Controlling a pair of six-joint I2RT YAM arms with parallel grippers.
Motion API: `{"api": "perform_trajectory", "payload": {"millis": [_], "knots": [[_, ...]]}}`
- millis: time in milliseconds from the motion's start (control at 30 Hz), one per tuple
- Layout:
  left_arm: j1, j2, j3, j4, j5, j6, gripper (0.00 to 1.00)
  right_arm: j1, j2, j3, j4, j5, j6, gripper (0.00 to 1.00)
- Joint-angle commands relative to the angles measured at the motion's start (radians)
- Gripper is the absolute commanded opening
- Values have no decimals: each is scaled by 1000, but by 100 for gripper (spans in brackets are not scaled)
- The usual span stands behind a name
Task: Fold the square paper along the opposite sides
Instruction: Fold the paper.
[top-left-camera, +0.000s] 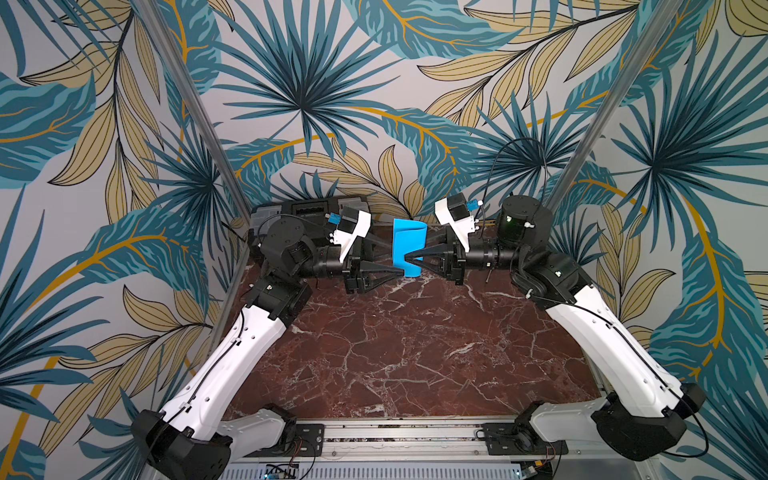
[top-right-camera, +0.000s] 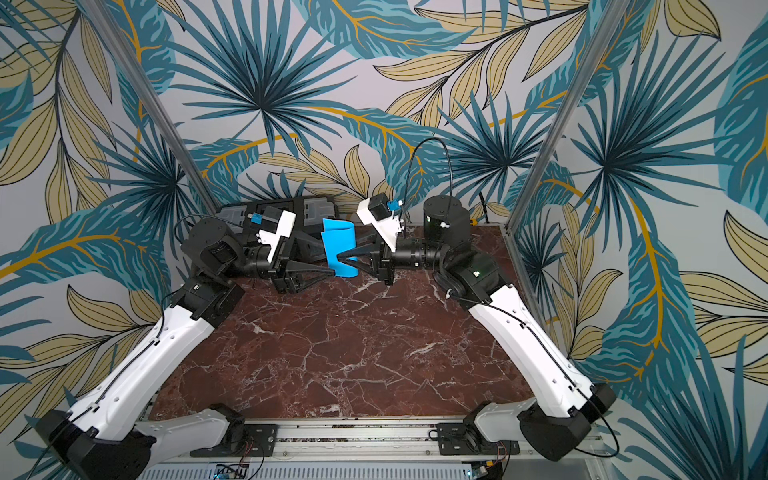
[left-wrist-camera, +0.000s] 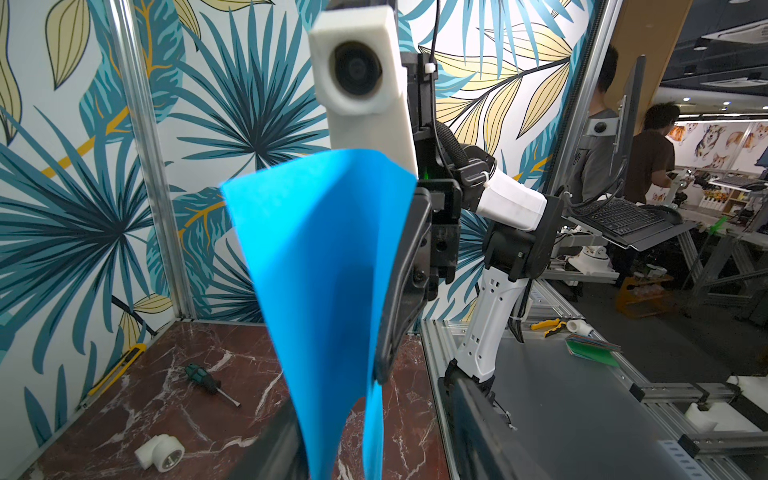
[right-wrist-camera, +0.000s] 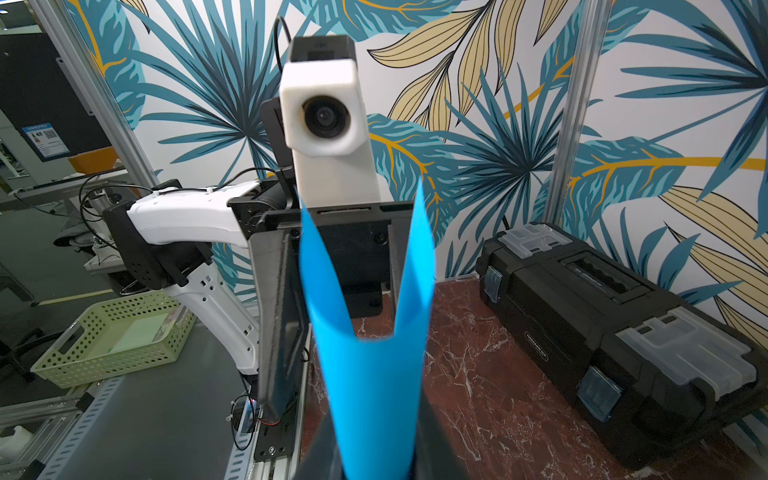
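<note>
The square paper (top-left-camera: 409, 245) (top-right-camera: 338, 247) is a bright blue sheet held upright above the far middle of the marble table (top-left-camera: 395, 353), bent into a U with two wings. My right gripper (top-left-camera: 411, 258) (top-right-camera: 338, 259) reaches in from the right and is shut on the paper's lower part. In the right wrist view the sheet (right-wrist-camera: 370, 374) rises out of that gripper (right-wrist-camera: 374, 465) and splits into a V. My left gripper (top-left-camera: 397, 258) (top-right-camera: 328, 261) comes from the left, its jaws apart on either side of the sheet's left edge. In the left wrist view the paper (left-wrist-camera: 324, 270) hangs between this gripper's (left-wrist-camera: 374, 457) fingers with a clear gap.
A black toolbox (top-left-camera: 311, 208) (right-wrist-camera: 602, 324) lies against the back wall behind the left arm. A screwdriver (left-wrist-camera: 208, 380), a white pipe fitting (left-wrist-camera: 160, 453) and a yellow utility knife (left-wrist-camera: 118, 368) lie on the marble toward the back wall, right of the middle. A green basket (right-wrist-camera: 112, 332) sits off the table.
</note>
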Motion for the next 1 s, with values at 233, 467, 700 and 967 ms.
{"api": "perform_trajectory", "payload": {"millis": [233, 467, 700, 967], "knots": [[-4, -5, 21, 12, -9, 9, 36, 7, 7, 10, 3, -18, 2, 23], [-4, -5, 20, 11, -13, 12, 23, 7, 9, 10, 4, -20, 2, 23], [-4, -5, 20, 8, -17, 15, 17, 6, 10, 10, 3, -19, 4, 23], [-3, -8, 21, -3, -27, 24, 7, 6, 9, 10, 4, -21, 5, 23]]}}
